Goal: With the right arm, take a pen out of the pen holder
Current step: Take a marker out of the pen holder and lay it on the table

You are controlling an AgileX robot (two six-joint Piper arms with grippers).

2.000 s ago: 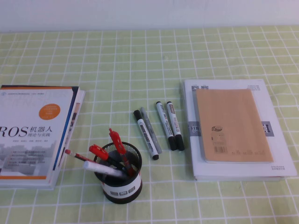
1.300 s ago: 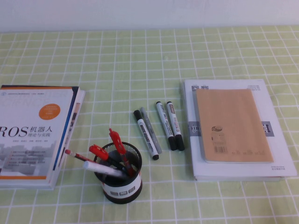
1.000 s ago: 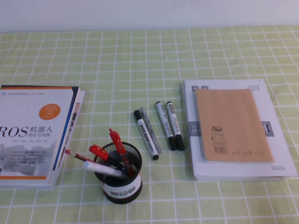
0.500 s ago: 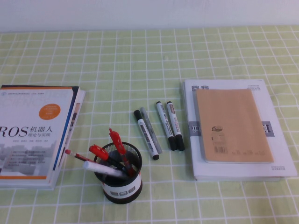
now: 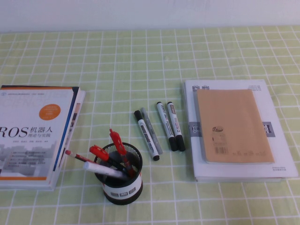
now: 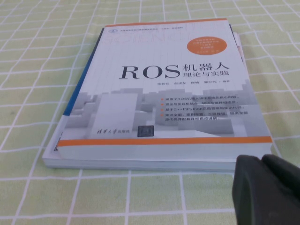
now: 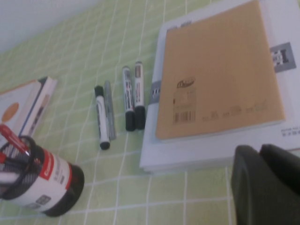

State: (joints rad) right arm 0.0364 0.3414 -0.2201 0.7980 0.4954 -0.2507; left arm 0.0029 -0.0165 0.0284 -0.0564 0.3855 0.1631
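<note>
The right tool (image 7: 263, 180), closed and empty, hangs beside the notebook (image 7: 220, 70), well apart from the pen holder (image 5: 123, 188), which stands near the surface's front edge with red pens (image 5: 116, 142) leaning in it. A careless pull could tip the light holder or drag out neighbouring pens. Loose markers (image 5: 166, 125) lie between them. The left tool (image 6: 266, 190), also closed, waits by the ROS book (image 6: 164, 93).

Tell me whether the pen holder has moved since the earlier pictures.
No. The pen holder keeps its place beside the ROS book; left gripper hangs near that book, right gripper near the notebook.
</note>
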